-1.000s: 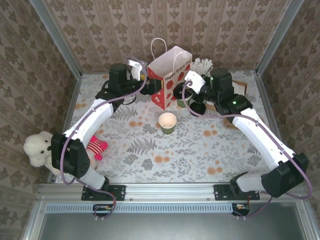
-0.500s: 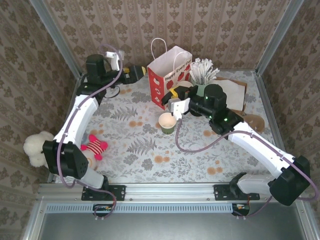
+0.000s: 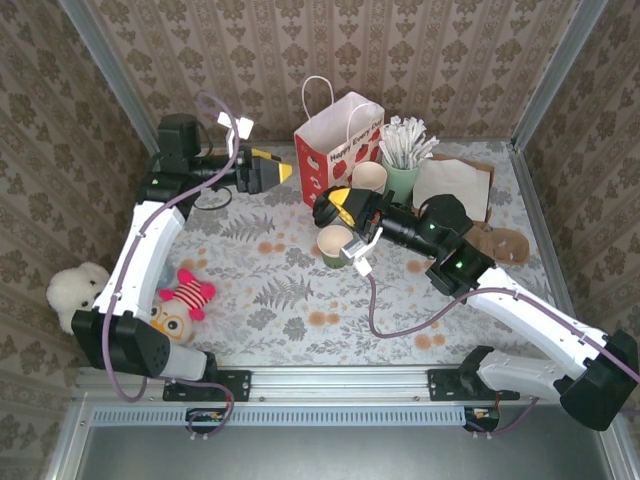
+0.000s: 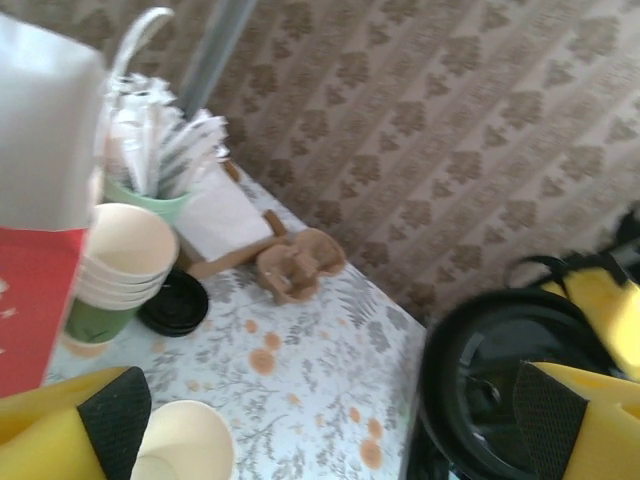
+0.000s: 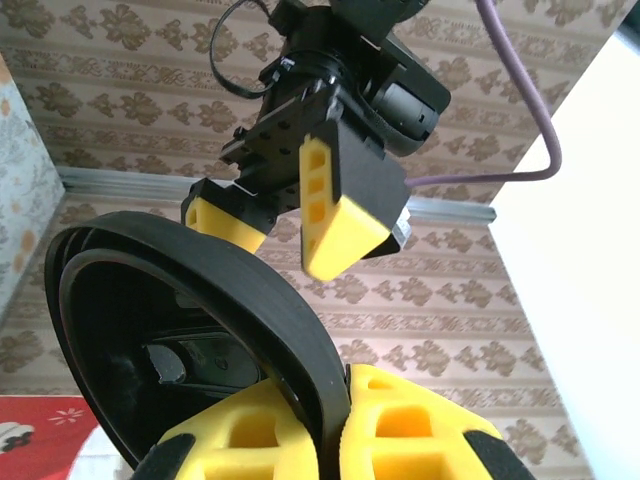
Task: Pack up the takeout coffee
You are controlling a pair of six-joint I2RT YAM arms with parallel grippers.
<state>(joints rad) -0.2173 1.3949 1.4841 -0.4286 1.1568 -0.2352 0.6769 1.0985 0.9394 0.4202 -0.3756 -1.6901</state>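
The takeout coffee (image 3: 335, 247) is a small dark green cup standing open on the table in front of the bag, cream inside, with no lid on it. Its rim also shows in the left wrist view (image 4: 186, 446). My right gripper (image 3: 338, 206) is shut on the rim of a black lid (image 5: 200, 300), held tilted high above the cup. The yellow fingers (image 5: 260, 440) pinch the lid's edge. My left gripper (image 3: 280, 172) stands open at the back left, pointing right at the lid (image 4: 500, 390), with nothing between its fingers (image 4: 80, 430).
A red and white paper bag (image 3: 335, 150) stands open at the back centre. A stack of cream cups (image 3: 368, 180), a mint-green cup of stirrers (image 3: 402, 150), napkins (image 3: 452, 185) and spare black lids (image 4: 175, 302) sit to its right. Soft toys (image 3: 185, 295) lie at the left edge.
My right gripper has carried the black lid left from beside the cream cups to high above the green cup. The left arm drew back left and turned its open gripper rightward.
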